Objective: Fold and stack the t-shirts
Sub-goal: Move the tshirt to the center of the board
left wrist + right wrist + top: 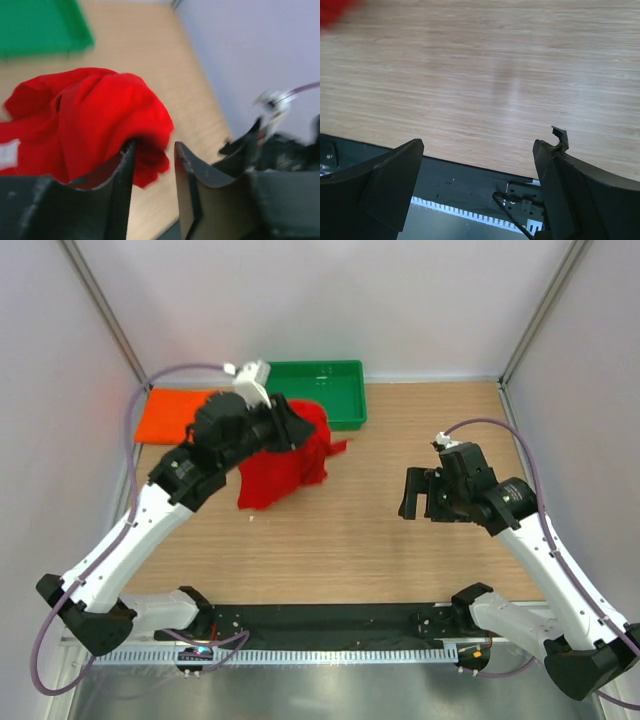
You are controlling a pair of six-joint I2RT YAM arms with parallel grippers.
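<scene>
Red t-shirt (285, 468) is bunched in the air over the counter (380, 540), far-left of centre, just in front of the green tray (315, 365). Orange t-shirt (170, 412) lies flat at the far-left corner. Left fingers (125, 170) are partly apart against the red cloth, pinching nothing. Right fingers (395, 170) are wide apart and empty, over the right side.

Step, as judged: laying out the red shirt; no fold made yet.

Next: pinch a hem or shoulder and draw it flat.

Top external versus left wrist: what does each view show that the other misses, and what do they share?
Only top external: the flat bright orange cloth t-shirt at the far left. Only left wrist: the left gripper up close, jaws parted, red cloth at their tips. Both: the crumpled bright red cloth t-shirt, the green plastic tray and the wooden table.
</scene>
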